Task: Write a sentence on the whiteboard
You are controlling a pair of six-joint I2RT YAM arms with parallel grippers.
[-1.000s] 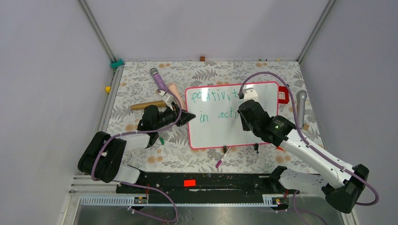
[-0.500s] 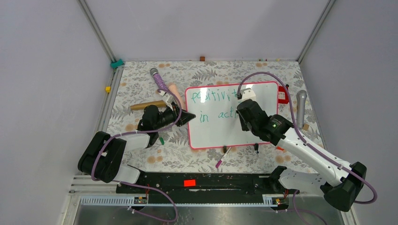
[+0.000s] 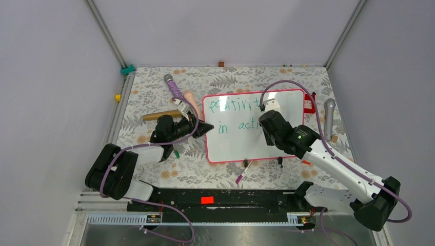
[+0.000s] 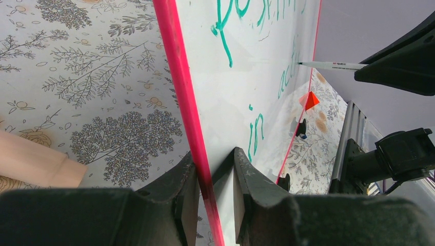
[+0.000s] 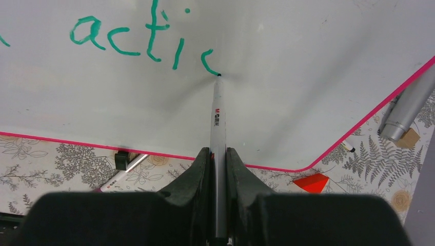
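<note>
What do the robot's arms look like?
Both the left arm and right arm have chunky black joints joined by white tubes. A purple cable loops along each. The right one shows a small green light. The jaws are black wedges.

My left arm (image 3: 146, 151) lies low, reaching in from the left of the whiteboard (image 3: 241, 146). My left gripper (image 4: 213, 164) clamps the whiteboard's left edge, one finger on each face. My right arm (image 3: 338, 166) stretches diagonally over the whiteboard's right half, wrist bent down. My right gripper (image 5: 218, 154) is closed tight around a pen (image 5: 217, 113), whose tip touches the whiteboard.
</note>
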